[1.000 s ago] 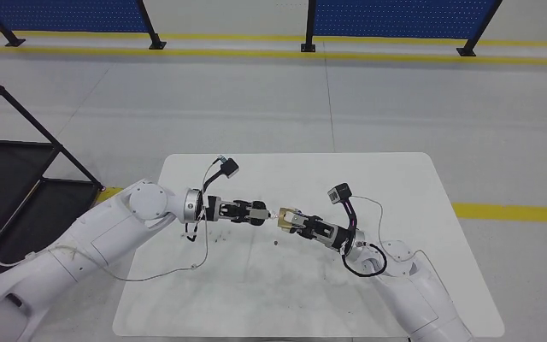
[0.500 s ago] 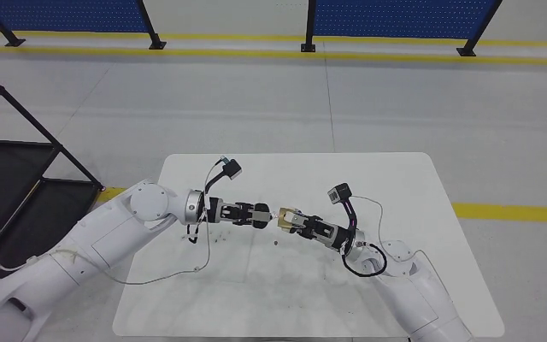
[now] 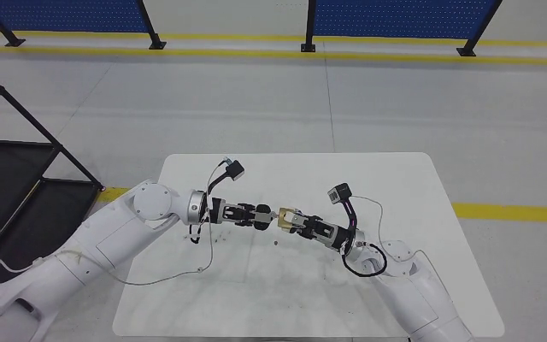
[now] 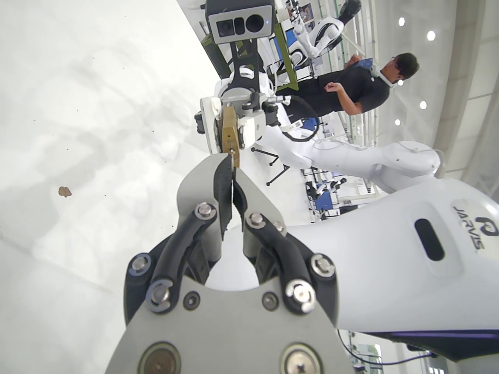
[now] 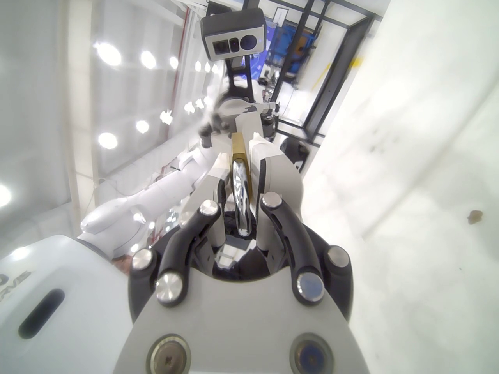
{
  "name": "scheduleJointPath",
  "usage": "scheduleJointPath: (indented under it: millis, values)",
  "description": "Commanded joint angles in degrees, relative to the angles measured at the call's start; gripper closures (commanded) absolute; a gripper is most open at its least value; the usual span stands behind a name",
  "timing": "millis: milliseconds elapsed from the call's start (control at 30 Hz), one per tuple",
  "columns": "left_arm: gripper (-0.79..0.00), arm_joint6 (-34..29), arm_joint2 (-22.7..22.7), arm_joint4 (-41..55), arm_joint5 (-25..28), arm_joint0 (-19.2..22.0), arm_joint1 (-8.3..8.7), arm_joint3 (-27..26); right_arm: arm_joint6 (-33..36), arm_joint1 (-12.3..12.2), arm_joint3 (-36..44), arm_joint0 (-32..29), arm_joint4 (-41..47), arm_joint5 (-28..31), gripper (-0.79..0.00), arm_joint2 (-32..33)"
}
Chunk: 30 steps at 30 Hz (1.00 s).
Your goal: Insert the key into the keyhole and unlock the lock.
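A brass padlock [image 3: 285, 216] is held in the air above the middle of the white table [image 3: 385, 179]. My right gripper [image 3: 296, 221] is shut on it. In the right wrist view the silver shackle [image 5: 239, 192] lies between the fingers and the brass body [image 5: 237, 149] points away. My left gripper [image 4: 232, 175] is shut on a small key [image 4: 235, 160]. The key's tip sits at the end face of the padlock [image 4: 229, 132]. How deep it sits I cannot tell. In the top view the left gripper [image 3: 268, 216] faces the lock head-on.
A small brown speck [image 3: 276, 243] lies on the table just below the two grippers. A black rack [image 3: 34, 188] stands on the floor off the table's left side. Bare tabletop lies all around the arms.
My left gripper has crept a little to the right, closing the gap to the padlock. The right arm and the lock have stayed still.
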<state>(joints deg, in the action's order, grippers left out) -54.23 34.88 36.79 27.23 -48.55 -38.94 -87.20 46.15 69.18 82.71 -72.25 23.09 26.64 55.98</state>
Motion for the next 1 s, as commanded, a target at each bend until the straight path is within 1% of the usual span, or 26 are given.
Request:
scheduleJointPath:
  millis: [0, 433, 533, 567, 633, 733, 800, 900, 967]
  values:
    - [0.0, -0.4, 0.3, 0.0, -0.2, -0.2, -0.27, 0.2, 0.0, 0.0, 0.0, 0.0, 0.0, 0.0, 0.0, 0.0]
    - [0.0, -3.2, 1.4, 1.6, -1.8, -0.3, -2.67, 3.0, 0.0, 0.0, 0.0, 0.0, 0.0, 0.0, 0.0, 0.0]
    - [-0.2, -3.7, 1.8, 1.6, -1.6, -0.4, -3.14, 3.6, 0.0, 0.0, 0.0, 0.0, 0.0, 0.0, 0.0, 0.0]
    - [-0.249, -3.9, 1.9, 1.6, -1.5, -0.5, -3.27, 3.9, 0.0, 0.0, 0.0, 0.0, 0.0, 0.0, 0.0, 0.0]
    - [-0.274, -4.2, 2.3, 1.7, -1.4, -0.6, -3.52, 4.4, 0.0, 0.0, 0.0, 0.0, 0.0, 0.0, 0.0, 0.0]
    - [-0.289, -4.7, 2.8, 2.0, -0.9, -0.9, -3.89, 4.8, 0.0, 0.0, 0.0, 0.0, 0.0, 0.0, 0.0, 0.0]
    - [-0.286, -5.0, 3.2, 2.0, -0.7, -1.1, -4.12, 5.2, 0.0, 0.0, 0.0, 0.0, 0.0, 0.0, 0.0, 0.0]
    - [-0.256, -5.4, 3.6, 1.8, -0.6, -1.2, -4.5, 5.7, 0.0, 0.0, 0.0, 0.0, 0.0, 0.0, 0.0, 0.0]
    - [-0.249, -5.6, 3.9, 1.7, -0.4, -1.2, -4.79, 6.0, 0.0, 0.0, 0.0, 0.0, 0.0, 0.0, 0.0, 0.0]
